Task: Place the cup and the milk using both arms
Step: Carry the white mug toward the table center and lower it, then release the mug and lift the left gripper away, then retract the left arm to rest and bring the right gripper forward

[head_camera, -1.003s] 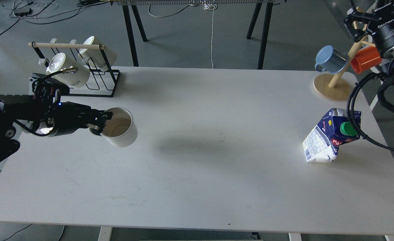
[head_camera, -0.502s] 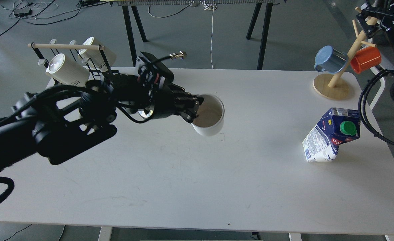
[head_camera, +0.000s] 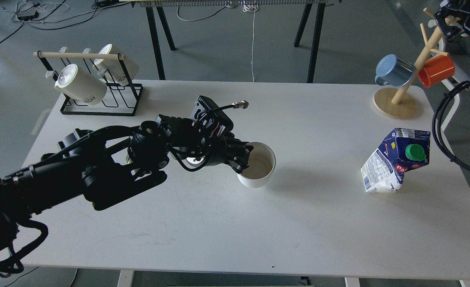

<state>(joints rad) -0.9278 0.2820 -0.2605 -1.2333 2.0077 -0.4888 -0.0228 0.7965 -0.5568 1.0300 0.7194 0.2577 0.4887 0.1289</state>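
A white cup [head_camera: 257,169] stands upright at the middle of the white table [head_camera: 235,223]. My left gripper [head_camera: 243,159] is shut on the cup's handle, at its left side. A blue and white milk carton [head_camera: 394,161] with a green cap stands crumpled and leaning near the table's right edge. My right arm [head_camera: 468,28] is at the top right corner, above and behind the carton; its gripper is partly in view.
A black wire rack [head_camera: 99,99] with two white mugs stands at the back left. A wooden mug tree [head_camera: 402,95] with a blue mug and an orange mug stands at the back right. A black cable [head_camera: 442,131] hangs beside the carton.
My left arm carried the cup from the table's left side to the middle and lowered it to the tabletop. My right arm drew up and back to the top right corner.
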